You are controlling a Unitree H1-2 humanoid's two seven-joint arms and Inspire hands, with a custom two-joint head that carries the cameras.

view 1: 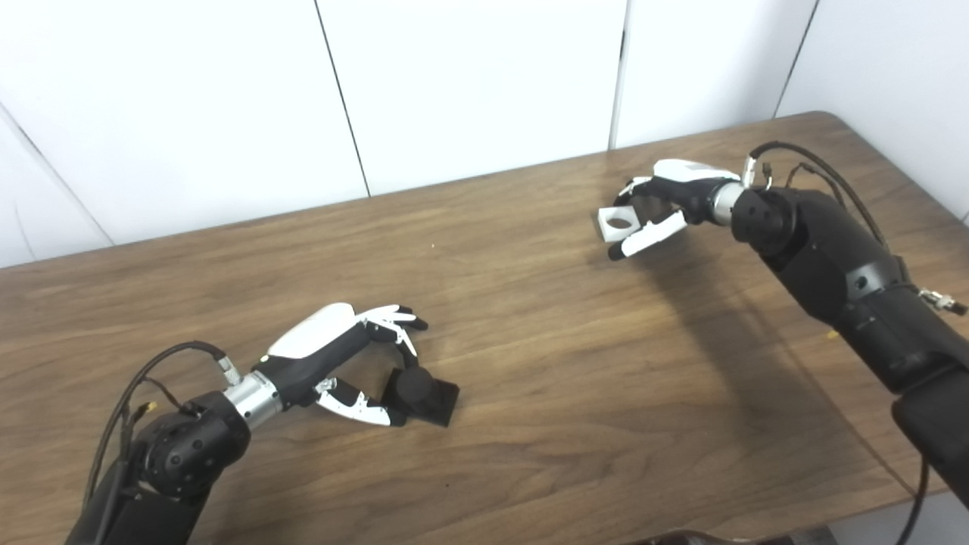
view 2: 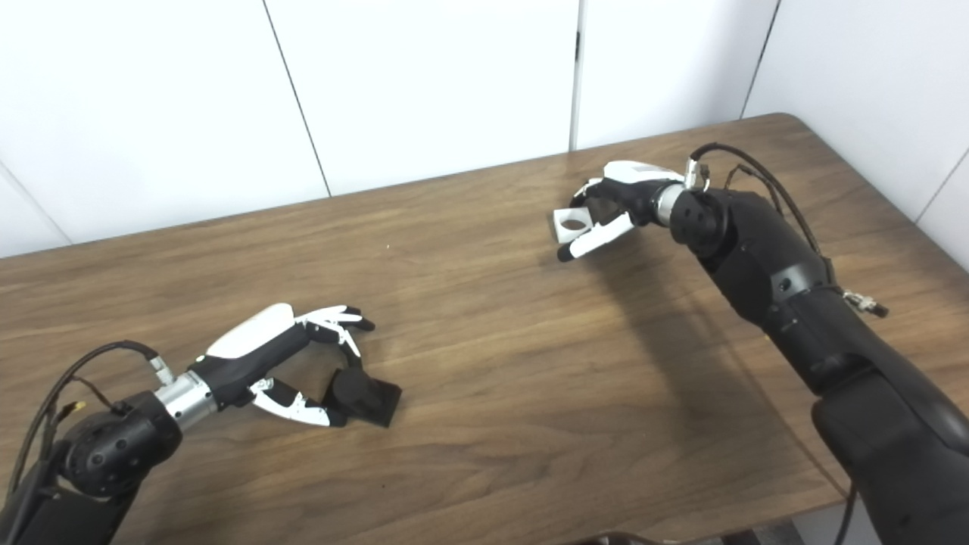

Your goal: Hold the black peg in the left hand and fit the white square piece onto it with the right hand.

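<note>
The left robot hand (view 1: 344,363) sits low over the near-left area of the bench (view 1: 530,363). Its fingers (view 1: 394,316) and thumb (view 1: 356,407) are spread around the black peg (view 1: 422,393), thumb tip touching the near side; whether the grip is closed on it cannot be determined. The black peg consists of a round stub on a square base that lies on the bench surface, tilted slightly.

The right robot hand (view 1: 658,204) is positioned over the far-right area of the bench, well apart from the left. It is clamped on the white square piece (view 1: 617,223), which is pinched between fingers and thumb. The round hole in the piece is visible on the face turned toward the cameras. A white panelled wall (view 1: 469,83) stands behind the bench.
</note>
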